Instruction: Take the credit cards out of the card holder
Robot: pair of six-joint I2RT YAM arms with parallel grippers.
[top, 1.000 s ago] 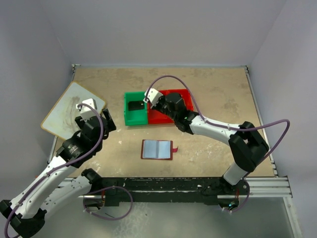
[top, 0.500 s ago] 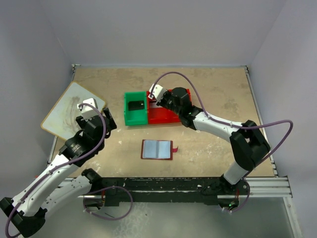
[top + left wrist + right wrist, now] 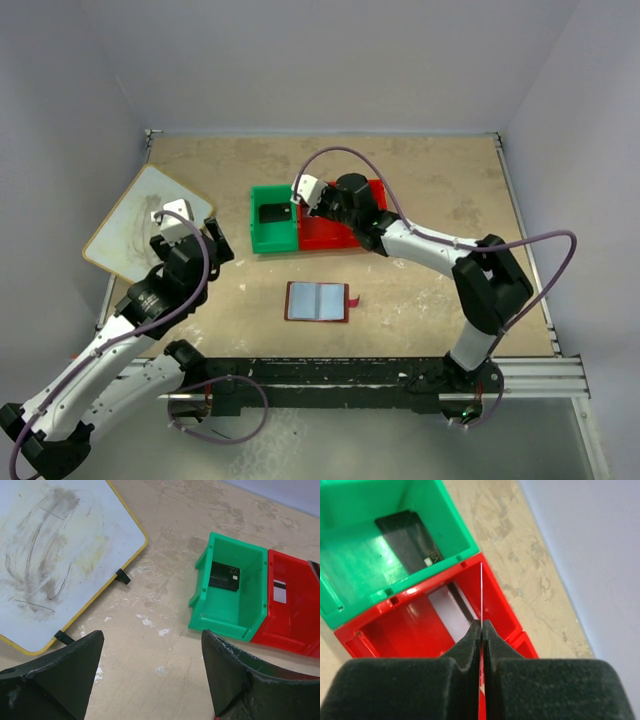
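Pale lilac walls around a mottled beige tabletop [image 3: 440,200]. At 9 o'clock on it, a smudged white board [image 3: 135,225] with a yellow rim. Near the middle, a two-part bin: green compartment [image 3: 262,238] and, touching it at 3 o'clock, red compartment [image 3: 325,238]. Flat on the green floor, a black card [image 3: 223,576]. Flat on the red floor, a pale card [image 3: 280,591] with a dark stripe.

At 6 o'clock from the bin and well apart from it, the card holder [image 3: 317,301], spread open with pale sleeves up and a small red tab [image 3: 354,298] at its 3 o'clock edge. Contents of the sleeves too small to make out.

Over the red compartment, the right pincer [image 3: 481,626], pressed fully together on a third card [image 3: 481,587], held upright and seen edge-on as a thin line, colour not readable. Card holder at 6 o'clock from this pincer, well apart.

Between board and bin, the left pincer [image 3: 152,645], spread wide and gripping nothing, hovering over bare tabletop, with the green compartment on the right in its own view and the card holder off toward 4 o'clock in the overhead view.
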